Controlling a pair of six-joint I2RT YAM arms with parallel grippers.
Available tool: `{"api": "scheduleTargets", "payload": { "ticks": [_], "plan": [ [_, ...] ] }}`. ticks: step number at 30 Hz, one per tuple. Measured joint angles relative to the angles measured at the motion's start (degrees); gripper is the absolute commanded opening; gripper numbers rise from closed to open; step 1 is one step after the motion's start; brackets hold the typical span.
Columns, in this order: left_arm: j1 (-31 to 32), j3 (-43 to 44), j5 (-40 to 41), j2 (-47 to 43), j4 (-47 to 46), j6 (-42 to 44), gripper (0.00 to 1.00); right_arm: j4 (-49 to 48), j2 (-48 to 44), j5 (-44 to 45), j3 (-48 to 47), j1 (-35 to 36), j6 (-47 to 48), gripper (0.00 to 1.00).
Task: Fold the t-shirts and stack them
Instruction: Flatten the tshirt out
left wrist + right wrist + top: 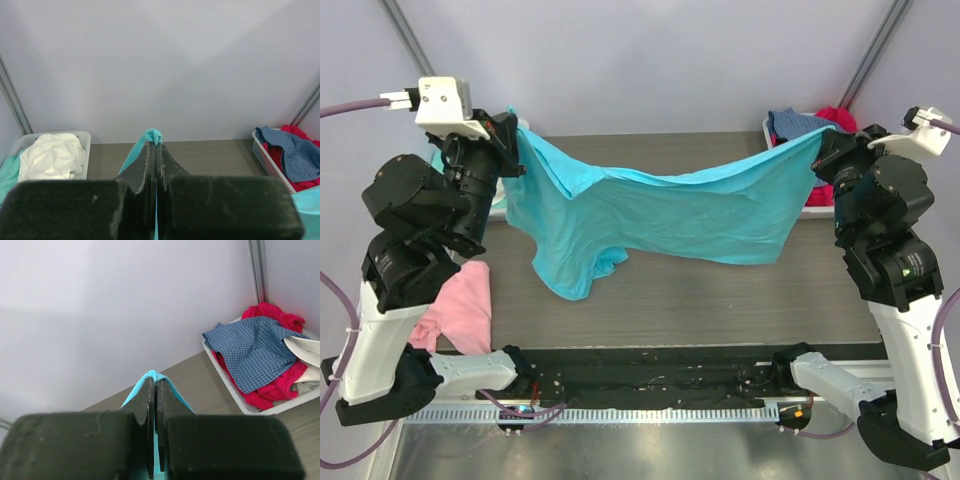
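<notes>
A bright turquoise t-shirt (660, 212) hangs stretched in the air between both arms, sagging in the middle above the table. My left gripper (510, 135) is shut on its left corner; in the left wrist view a turquoise tuft (151, 135) pokes out past my left gripper (154, 146). My right gripper (823, 148) is shut on the right corner, and the cloth (152, 375) shows above my right gripper (154, 384) there too. A pink t-shirt (463, 308) lies crumpled on the table at the left.
A pale tray (85, 142) at the back left holds white (52, 156) and mint cloth. A white basket (235, 395) at the back right holds a blue checked garment (255, 352) over red cloth (280, 385). The dark table strip (650, 375) runs along the near edge.
</notes>
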State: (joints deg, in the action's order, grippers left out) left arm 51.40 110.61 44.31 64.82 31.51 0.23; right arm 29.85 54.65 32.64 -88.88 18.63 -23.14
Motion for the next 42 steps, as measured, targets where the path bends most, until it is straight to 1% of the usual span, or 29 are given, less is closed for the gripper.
{"api": "scheduleTargets", "payload": {
  "ticks": [8, 11, 14, 18, 19, 22, 27, 31, 35, 37, 42],
  "plan": [
    [0.0, 2.6, -1.3, -1.3, 1.9, 1.6, 0.0, -0.7, 1.6, -1.9, -3.6, 0.0, 1.0, 0.01],
    [0.0, 3.7, -2.5, -2.2, 3.0, 1.1, 0.0, -0.9, 1.5, -3.0, -4.6, 0.0, 1.0, 0.01],
    [0.0, 3.4, -4.1, -3.8, 4.3, -0.4, 0.02, -0.7, 0.7, -4.1, -4.8, 0.0, 1.0, 0.01],
    [0.0, 0.6, -7.3, -7.7, 6.6, -3.3, 0.03, 0.6, -0.8, -5.8, -4.8, 0.0, 1.0, 0.01],
    [0.0, -0.3, -7.9, -8.7, 7.3, -4.1, 0.0, 1.1, -1.2, -6.3, -4.8, 0.0, 1.0, 0.01],
    [0.0, -3.7, -8.9, -12.6, 8.6, -6.1, 0.0, 2.6, -2.4, -7.4, -4.8, 0.0, 1.0, 0.01],
    [0.0, -8.2, -9.3, -18.9, 11.2, -9.5, 0.0, 4.9, -4.0, -8.6, -5.0, 0.0, 0.7, 0.01],
    [0.0, -9.7, -7.3, -20.7, 12.5, -11.0, 0.0, 5.7, -4.1, -8.7, -5.0, 0.0, 0.5, 0.01],
    [0.0, -11.9, -3.3, -19.5, 11.9, -10.0, 0.0, 5.2, -1.6, -8.2, -4.7, 0.0, 0.2, 0.01],
    [0.0, -12.5, -1.0, -17.0, 10.7, -8.0, 0.0, 4.5, 1.1, -7.7, -4.6, 0.0, 0.2, 0.01],
    [-0.6, -12.0, 3.7, -6.0, 5.4, -0.5, 0.0, 2.1, 10.5, -6.0, -4.7, 0.0, 0.4, 0.01]
  ]
}}
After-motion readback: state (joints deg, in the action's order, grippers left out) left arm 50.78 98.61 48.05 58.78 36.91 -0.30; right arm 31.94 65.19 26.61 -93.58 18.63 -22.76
